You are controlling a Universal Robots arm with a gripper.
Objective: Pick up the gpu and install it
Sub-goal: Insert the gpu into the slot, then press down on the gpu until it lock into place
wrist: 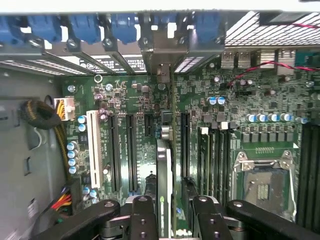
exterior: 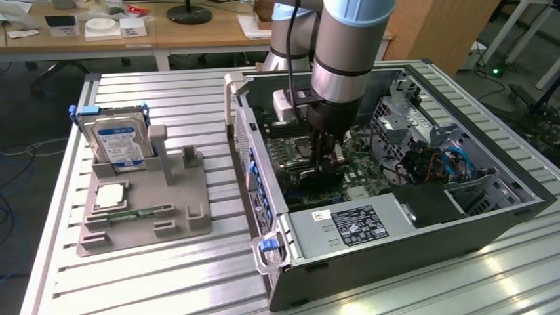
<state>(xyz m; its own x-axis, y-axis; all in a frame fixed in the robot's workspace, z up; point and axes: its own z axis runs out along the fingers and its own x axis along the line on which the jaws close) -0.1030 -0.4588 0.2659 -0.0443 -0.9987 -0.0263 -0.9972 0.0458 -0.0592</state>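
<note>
My gripper (exterior: 322, 161) is lowered inside the open computer case (exterior: 394, 249), over the green motherboard (exterior: 363, 170). In the wrist view the gpu (wrist: 164, 170) shows edge-on as a thin upright card, its metal end bracket (wrist: 164, 75) reaching toward the case's rear slot openings. The two fingers (wrist: 142, 215) press on either side of it, so the gripper (wrist: 170, 220) is shut on the gpu. The card stands in line with the long black expansion slots (wrist: 112, 150); whether its lower edge touches a slot cannot be told.
A grey holder (exterior: 144, 216) at the exterior view's left carries an upright hard drive (exterior: 118, 141), a square processor chip (exterior: 109, 195) and a narrow memory strip (exterior: 131, 214). Inside the case are the power supply (exterior: 350, 226), processor socket (wrist: 262, 180), cable bundle (wrist: 42, 115) and blue slot latches (wrist: 82, 27).
</note>
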